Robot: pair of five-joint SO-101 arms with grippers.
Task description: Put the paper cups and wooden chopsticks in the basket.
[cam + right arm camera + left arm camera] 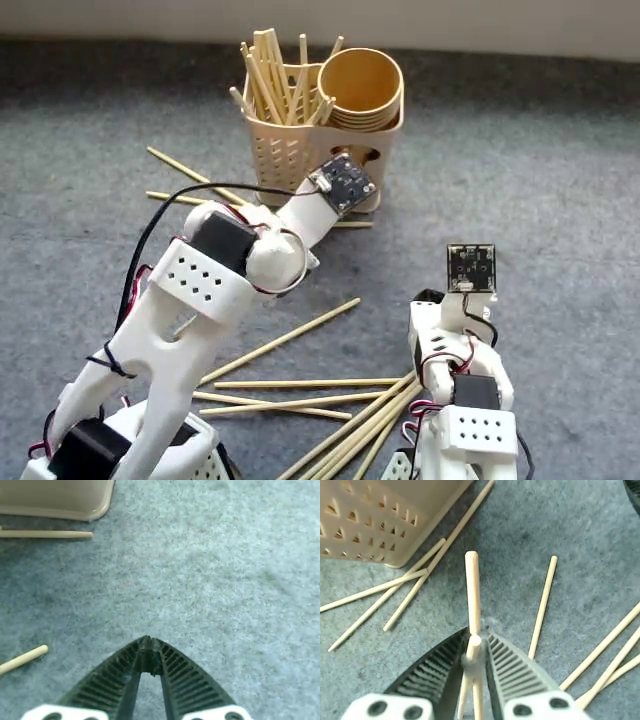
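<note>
Many wooden chopsticks [275, 80] and the stacked paper cups [362, 85] already stand in the basket [290, 150]; several loose chopsticks [300, 383] remain on the bench [560, 180]. Left arm [200, 290] extends beside the basket, jaws clamped on two held chopsticks [472, 590]; right arm [460, 390] sits folded, jaws closed, empty.

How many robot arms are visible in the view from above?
2. The left arm extends from the near left to the basket, its gripper shut on chopsticks. The right arm stands at the near right.
</note>
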